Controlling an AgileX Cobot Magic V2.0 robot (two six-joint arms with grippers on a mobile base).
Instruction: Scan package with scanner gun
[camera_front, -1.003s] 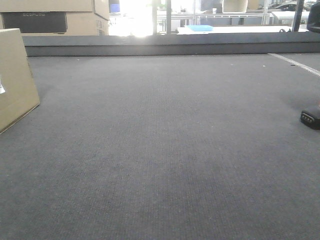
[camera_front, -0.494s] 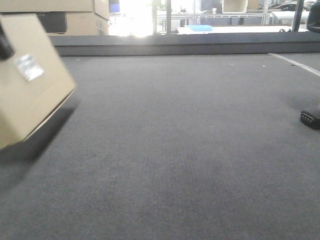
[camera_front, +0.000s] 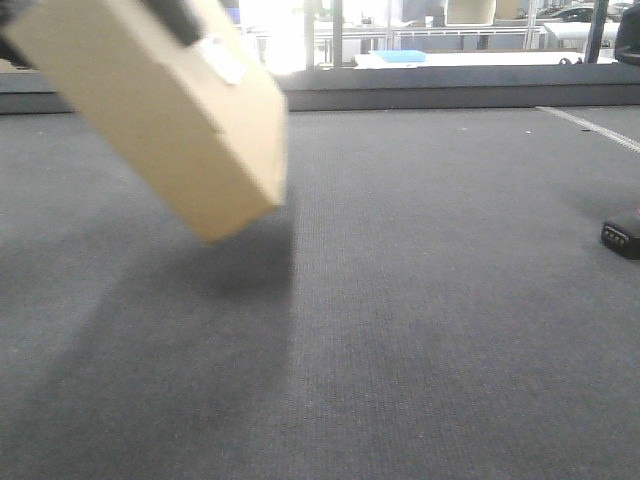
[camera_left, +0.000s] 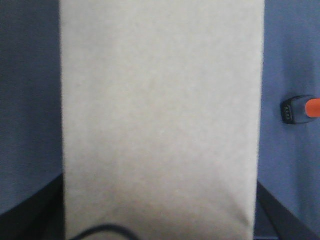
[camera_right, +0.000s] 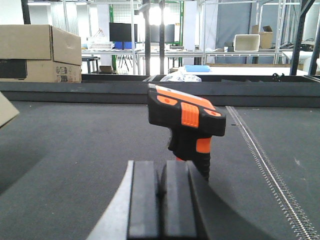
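- Grey carpeted bench (camera_front: 420, 330) stretching back to a low dark rail, with racking, bright windows and stacked cardboard boxes (camera_right: 40, 52) beyond.
- Held clear of that carpet at the left of the front view: the package (camera_front: 170, 120), tan and plain, blurred, tilted with its long axis slanting down toward the right, shadow spread underneath.
- Gripped by the left gripper (camera_left: 159, 215), dark fingers showing at either side of the box in the left wrist view, clamped across its width; one broad face filling almost the whole of that view.
- Low in the right wrist view: the right gripper (camera_right: 165, 200), pads drawn together with nothing between them.
- Dead ahead of that claw, close but apart from it: the scanner gun (camera_right: 187, 122), standing upright on the carpet, handle vertical, black-and-orange head on top and facing left in this view.
- Well apart from the package, off at the right edge of the front view, so much nearer the right arm than the left.
- Judged next: pads opened, a straight reach forward, closure round the upright handle.
- Small white label (camera_front: 222, 60) on the upper face of the box, near its top edge, turned up and toward the right.
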